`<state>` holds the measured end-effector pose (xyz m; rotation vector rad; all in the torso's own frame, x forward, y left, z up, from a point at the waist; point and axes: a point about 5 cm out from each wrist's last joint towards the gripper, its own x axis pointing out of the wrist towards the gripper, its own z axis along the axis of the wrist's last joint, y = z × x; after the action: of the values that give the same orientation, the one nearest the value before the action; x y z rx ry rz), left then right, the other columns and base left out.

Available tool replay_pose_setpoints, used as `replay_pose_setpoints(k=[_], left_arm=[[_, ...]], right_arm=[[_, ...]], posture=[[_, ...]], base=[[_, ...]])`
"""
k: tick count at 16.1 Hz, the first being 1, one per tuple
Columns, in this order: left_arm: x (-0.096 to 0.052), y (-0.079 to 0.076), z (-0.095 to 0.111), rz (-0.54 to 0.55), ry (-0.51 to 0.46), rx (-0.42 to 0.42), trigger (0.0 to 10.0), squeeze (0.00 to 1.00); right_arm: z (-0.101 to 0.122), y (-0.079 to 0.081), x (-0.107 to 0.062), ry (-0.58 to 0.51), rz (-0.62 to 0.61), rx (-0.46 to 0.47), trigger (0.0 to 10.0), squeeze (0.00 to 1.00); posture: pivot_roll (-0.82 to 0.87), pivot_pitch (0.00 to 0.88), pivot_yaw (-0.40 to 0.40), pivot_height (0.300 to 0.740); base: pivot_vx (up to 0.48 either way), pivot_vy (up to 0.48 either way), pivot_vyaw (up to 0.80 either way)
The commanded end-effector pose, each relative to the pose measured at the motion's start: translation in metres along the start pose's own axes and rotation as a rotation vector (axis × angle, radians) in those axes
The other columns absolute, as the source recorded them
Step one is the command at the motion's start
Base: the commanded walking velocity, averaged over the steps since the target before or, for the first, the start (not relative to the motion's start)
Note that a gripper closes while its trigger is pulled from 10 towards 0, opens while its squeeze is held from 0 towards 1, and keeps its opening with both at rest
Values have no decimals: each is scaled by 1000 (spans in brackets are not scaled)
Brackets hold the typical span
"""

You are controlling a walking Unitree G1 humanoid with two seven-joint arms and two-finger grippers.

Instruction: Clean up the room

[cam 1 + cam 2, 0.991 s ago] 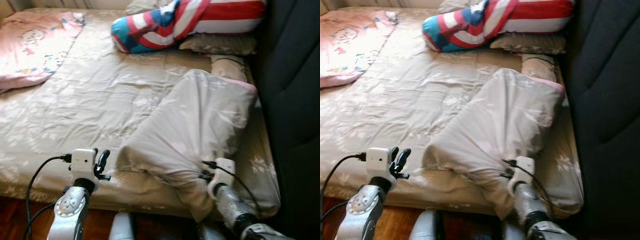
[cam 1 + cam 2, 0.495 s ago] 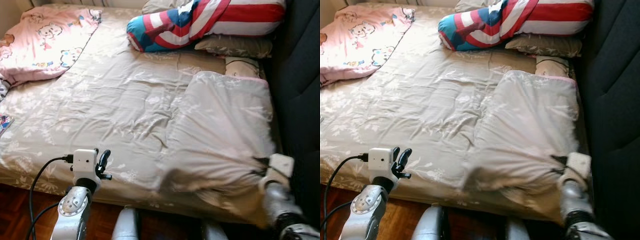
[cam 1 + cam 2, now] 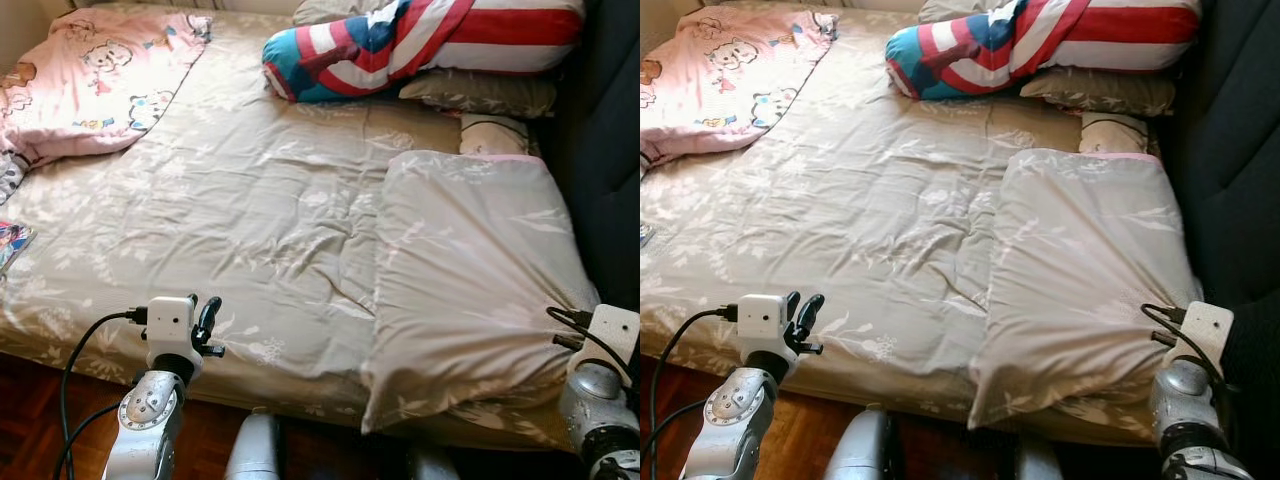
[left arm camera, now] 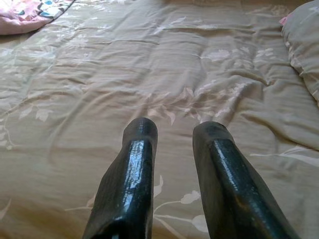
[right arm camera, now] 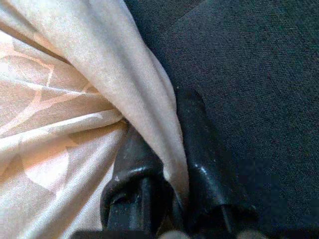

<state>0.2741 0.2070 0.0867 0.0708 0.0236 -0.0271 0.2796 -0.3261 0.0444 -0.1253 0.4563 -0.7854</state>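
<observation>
Right tool (image 5: 164, 164): clenched on the duvet (image 3: 470, 270) corner; pull it flat and square along the bed (image 3: 230, 200).
Left tool (image 4: 174, 134): released, idle.

Lighting: soft, warm daylight across the bed cover (image 3: 250, 220), creases lightly shadowed. Dark upholstery (image 3: 610, 180) at right stays dim. Head views sharp. Glare streaks on the left gripper's fingers (image 4: 130, 194); right wrist view soft, close.

Head stereo looks down over bed (image 3: 250, 220); wrist cameras close on bedding.
</observation>
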Motion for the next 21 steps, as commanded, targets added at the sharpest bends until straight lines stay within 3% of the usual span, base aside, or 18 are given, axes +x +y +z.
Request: replay_pose_setpoints(k=[1,3,8,9,10,11,12,13,14,16,17,18,19,20,21], left_arm=[[-3,3,-5,12,14,-5,10000,0],[-4,3,-6,9,15,-4,10000,0],[-6,6,-8,13,22,1,10000,0],[-7,6,-9,13,27,2,10000,0],[-7,7,-10,14,29,3,10000,0],[-7,7,-10,15,30,4,10000,0],[-7,6,-10,15,30,4,10000,0],[-7,6,-10,15,29,2,10000,0],[-7,5,-10,14,28,0,10000,0],[-6,4,-10,13,27,-3,10000,0],[-6,3,-10,14,27,-6,10000,0],[-6,2,-10,14,26,-9,10000,0],[-6,2,-11,21,28,-14,10000,0],[-7,2,-11,34,28,-29,10000,0],[-8,3,-12,46,28,-40,10000,0]], right_arm=[[-5,-27,4,15,-135,42,0,0],[-28,-35,1,118,-174,95,0,0],[-45,-34,-4,196,-186,143,0,0],[-44,-28,-5,196,-162,156,8549,0],[-42,-21,-5,185,-111,181,10000,0],[-39,-16,-6,165,-73,177,10000,0],[-29,-3,-7,79,28,105,10000,0],[-27,0,-8,63,43,119,10000,463],[-23,6,-9,43,80,154,10000,1000],[-16,14,-11,-8,131,176,10000,1000],[-7,23,-13,-79,196,113,10000,1000],[-1,29,-16,-135,247,105,10000,1000],[5,36,-18,-171,304,131,10000,843],[11,48,-25,-223,397,138,10000,0],[14,60,-32,-259,487,144,10000,0]], posture=[[81,137,-33,653],[82,140,-30,653],[84,150,-28,653],[85,151,-28,653],[85,151,-28,653],[84,153,-29,653],[85,154,-30,653],[86,154,-29,653],[84,154,-30,653],[82,153,-33,653],[83,153,-33,653],[84,152,-37,653],[80,151,-39,653],[79,150,-40,653],[77,150,-41,653]], base=[[0,0,0],[0,0,0],[0,0,0],[0,0,0],[0,0,0],[0,0,0],[0,0,0],[0,0,0],[0,0,0],[0,0,0],[0,0,0],[0,0,0],[0,0,0],[0,0,0],[0,0,0]])
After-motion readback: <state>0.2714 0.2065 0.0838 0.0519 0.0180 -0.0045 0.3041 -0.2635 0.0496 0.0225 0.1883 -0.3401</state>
